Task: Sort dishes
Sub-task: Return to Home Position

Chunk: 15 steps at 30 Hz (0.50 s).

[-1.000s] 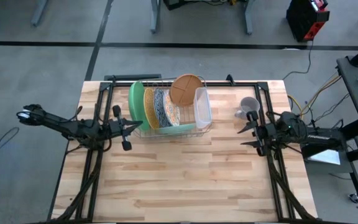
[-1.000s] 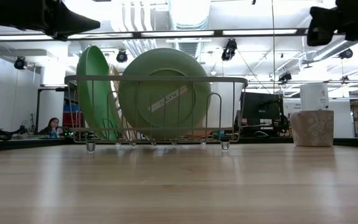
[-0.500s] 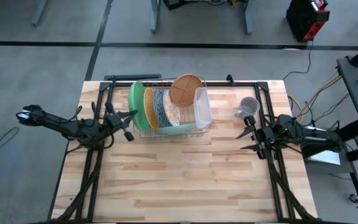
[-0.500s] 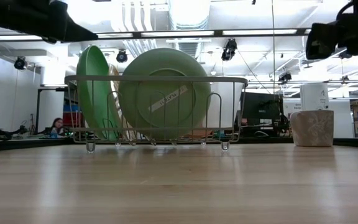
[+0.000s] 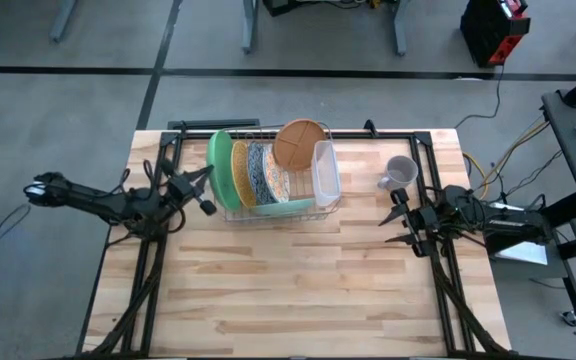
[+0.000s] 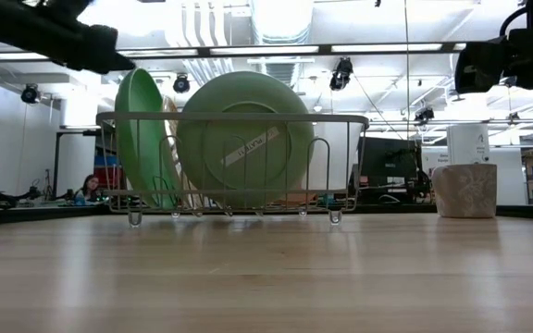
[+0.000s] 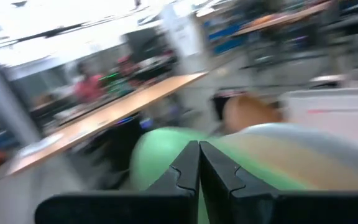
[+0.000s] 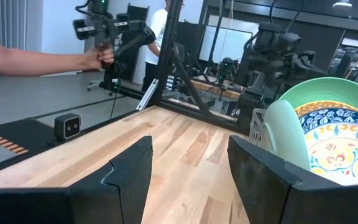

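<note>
The dishes stand on edge in a wire rack (image 5: 230, 213): a large green plate (image 5: 217, 165) at its left end, then a gold speckled plate (image 5: 238, 175), a floral plate (image 5: 265, 175) and a pale teal plate (image 6: 245, 139). A brown divided plate (image 5: 301, 143) lies tilted on the rack's far side. My left gripper (image 5: 209, 173) is shut, with its tips by the green plate's upper rim (image 6: 130, 76). My right gripper (image 5: 397, 217) stands open to the right of the rack, with nothing between its fingers (image 8: 129, 177). My left gripper's shut tips come slanting from the table's left at the green plate's upper rim (image 5: 212, 160). Whether they touch it I cannot tell.
A clear plastic container (image 5: 325, 170) stands at the rack's right end. A small grey mug (image 5: 400, 172) sits at the far right, close to my right gripper. Bare wood (image 5: 298, 280) spreads on the near side. A person's hand (image 8: 98, 57) holds a device beyond the table.
My left gripper has drawn back toward the table's left and far side and turned, so its shut tips now point at the green plate's rim. My right gripper has sunk a little. The dishes have not moved.
</note>
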Each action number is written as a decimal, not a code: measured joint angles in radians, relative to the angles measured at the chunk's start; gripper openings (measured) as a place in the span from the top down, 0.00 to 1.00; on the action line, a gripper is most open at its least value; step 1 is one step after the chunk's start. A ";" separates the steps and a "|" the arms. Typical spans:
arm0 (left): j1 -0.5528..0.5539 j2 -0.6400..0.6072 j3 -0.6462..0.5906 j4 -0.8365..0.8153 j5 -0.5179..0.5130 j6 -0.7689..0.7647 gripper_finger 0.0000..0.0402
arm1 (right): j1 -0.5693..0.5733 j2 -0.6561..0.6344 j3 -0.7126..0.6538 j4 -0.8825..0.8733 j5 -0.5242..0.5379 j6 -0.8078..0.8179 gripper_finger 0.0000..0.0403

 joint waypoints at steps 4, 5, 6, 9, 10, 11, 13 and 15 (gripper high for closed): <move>0.073 -0.005 0.000 -0.001 -0.174 0.020 1.00 | 0.000 0.000 0.000 0.001 0.001 0.000 0.51; 0.099 -0.007 0.000 -0.002 -0.177 0.034 1.00 | 0.000 0.000 0.000 0.001 0.004 0.000 0.51; 0.127 -0.007 0.000 -0.002 -0.172 0.049 1.00 | 0.000 0.000 0.000 0.001 0.008 0.000 0.51; 0.219 -0.008 0.000 -0.002 -0.151 0.076 1.00 | 0.000 0.000 0.000 0.001 0.019 0.006 0.51; 0.255 -0.008 0.000 -0.002 -0.150 0.084 1.00 | 0.000 0.000 0.000 0.001 0.023 0.010 0.51; 0.290 -0.008 0.000 -0.003 -0.151 0.090 1.00 | 0.000 0.000 0.000 0.000 0.026 0.013 0.51; 0.366 -0.008 0.000 -0.007 -0.151 0.098 1.00 | 0.000 0.000 0.000 0.000 0.026 0.015 0.51; 0.447 -0.008 0.000 -0.021 -0.145 0.099 1.00 | 0.000 0.000 0.000 0.000 0.027 0.015 0.51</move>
